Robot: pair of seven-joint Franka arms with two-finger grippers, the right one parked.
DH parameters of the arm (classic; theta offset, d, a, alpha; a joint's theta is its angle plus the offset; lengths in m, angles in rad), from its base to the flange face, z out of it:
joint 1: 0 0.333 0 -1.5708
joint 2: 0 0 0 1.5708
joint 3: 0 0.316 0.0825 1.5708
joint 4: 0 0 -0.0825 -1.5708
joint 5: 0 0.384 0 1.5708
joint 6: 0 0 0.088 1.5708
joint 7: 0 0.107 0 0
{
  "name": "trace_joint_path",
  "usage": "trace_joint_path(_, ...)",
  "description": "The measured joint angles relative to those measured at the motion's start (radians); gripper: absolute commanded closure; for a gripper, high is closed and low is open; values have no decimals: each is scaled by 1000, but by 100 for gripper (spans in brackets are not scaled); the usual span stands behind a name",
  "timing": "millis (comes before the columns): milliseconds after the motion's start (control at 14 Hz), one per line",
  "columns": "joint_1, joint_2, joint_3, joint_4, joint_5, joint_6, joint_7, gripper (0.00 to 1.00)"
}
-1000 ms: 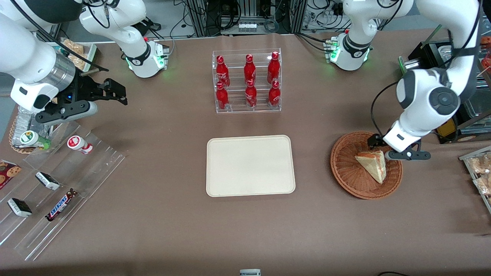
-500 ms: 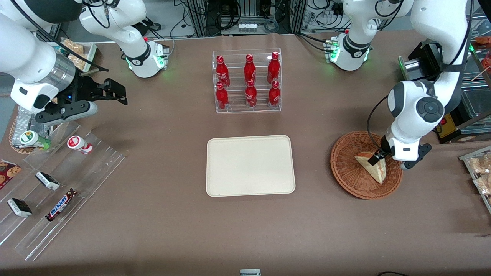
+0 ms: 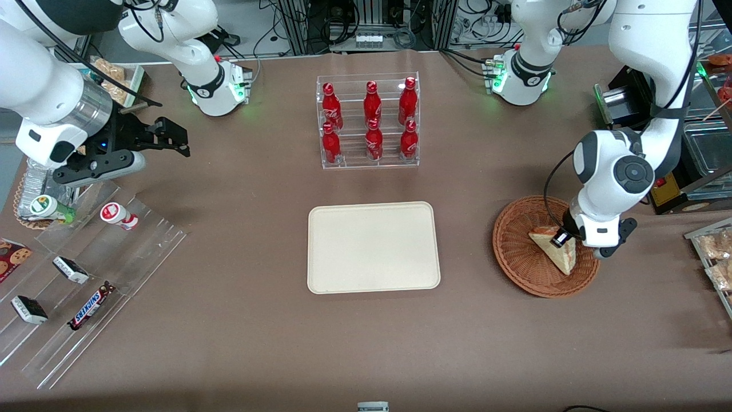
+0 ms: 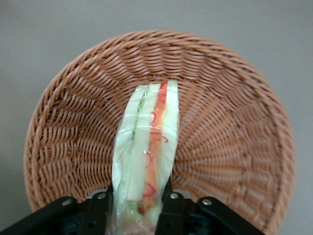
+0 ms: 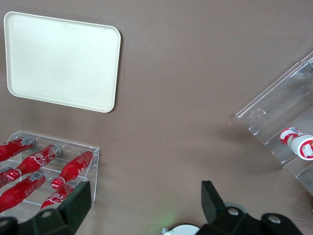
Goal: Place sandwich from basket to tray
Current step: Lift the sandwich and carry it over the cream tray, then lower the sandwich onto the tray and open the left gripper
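The sandwich (image 3: pixel 557 256), a pale wedge with red-orange and green layers, lies in the round wicker basket (image 3: pixel 514 257) toward the working arm's end of the table. My left gripper (image 3: pixel 563 240) is down in the basket, shut on the sandwich at its wide end. In the left wrist view the black fingers (image 4: pixel 100 211) press both sides of the wrapped sandwich (image 4: pixel 149 137), which still rests on the basket (image 4: pixel 230 122). The cream tray (image 3: pixel 372 246) sits bare at mid-table, beside the basket; it also shows in the right wrist view (image 5: pixel 58 58).
A clear rack of red bottles (image 3: pixel 369 120) stands farther from the front camera than the tray. Clear stepped racks with snacks (image 3: pixel 86 269) lie toward the parked arm's end. Bagged pastries (image 3: pixel 715 252) and black equipment (image 3: pixel 626 94) sit near the basket.
The left gripper swung from the basket's rim over the sandwich, came down onto its wide end, and now has its fingers against both sides. The sandwich has not moved.
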Motion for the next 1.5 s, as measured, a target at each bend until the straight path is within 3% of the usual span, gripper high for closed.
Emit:
trace_joint_path(214, -76, -1, -17, 166, 0, -188, 9, 98)
trace_joint_path(571, -308, 122, -38, 338, 0, -205, 6, 97)
trace_joint_path(857, -472, 276, -41, 481, 0, -124, -27, 97)
trace_joint_path(1286, -639, 365, -39, 504, 0, 49, -125, 94)
trace_joint_path(1357, -657, 376, -38, 504, 0, 67, -134, 91)
trace_joint_path(1429, -670, 388, -37, 504, 0, 83, -137, 81)
trace_joint_path(1500, -677, 398, -36, 504, 0, 91, -137, 55)
